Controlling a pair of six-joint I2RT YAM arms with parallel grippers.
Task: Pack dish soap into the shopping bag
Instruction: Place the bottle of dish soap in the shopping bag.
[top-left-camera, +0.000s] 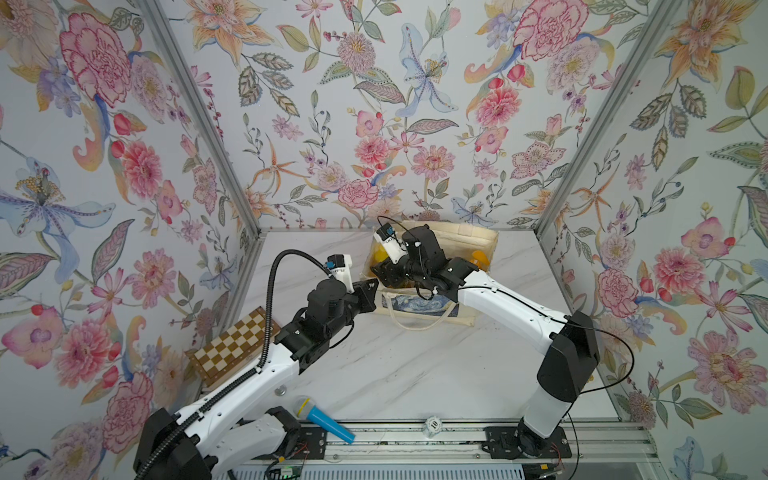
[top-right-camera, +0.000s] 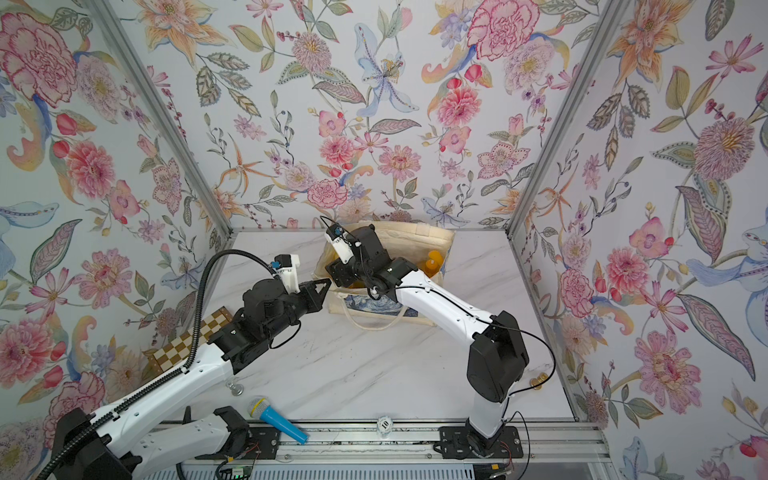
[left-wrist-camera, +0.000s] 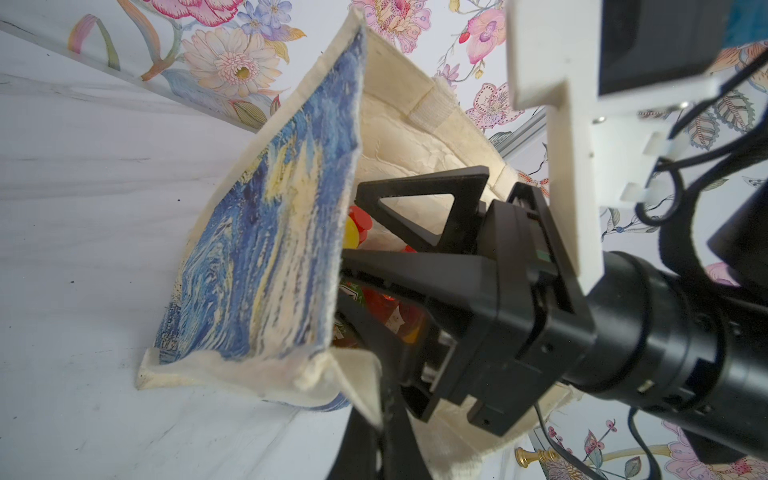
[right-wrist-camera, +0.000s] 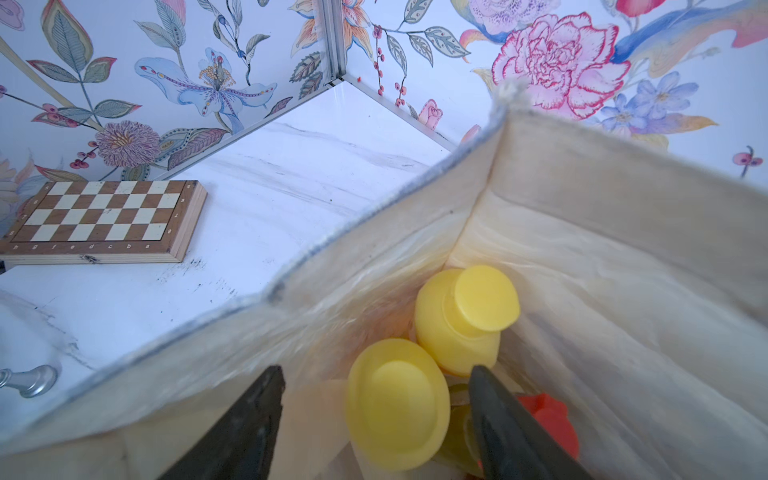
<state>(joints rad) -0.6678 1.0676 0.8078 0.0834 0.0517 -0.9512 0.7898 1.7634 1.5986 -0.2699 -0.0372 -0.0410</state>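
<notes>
Cream canvas shopping bag (top-left-camera: 457, 237) with blue swirl print stands at the rear of the white marble table (top-left-camera: 415, 365). Inside: 2 yellow-capped plastic soap bottles (right-wrist-camera: 399, 403), several red-capped ones and an orange-yellow one. Right gripper (right-wrist-camera: 376, 370) hangs inside, jaws apart, empty. Left gripper (left-wrist-camera: 347, 255) is clamped, apparently on the bag rim. No bottle shows on the table; packing appears nearly complete.

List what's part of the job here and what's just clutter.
Job: shopping bag, yellow-capped, red-capped and orange-yellow bottles inside it, left gripper shut on its rim, right gripper open over them.
Clutter: chessboard, blue toy microphone, white chip, silver piece.
</notes>
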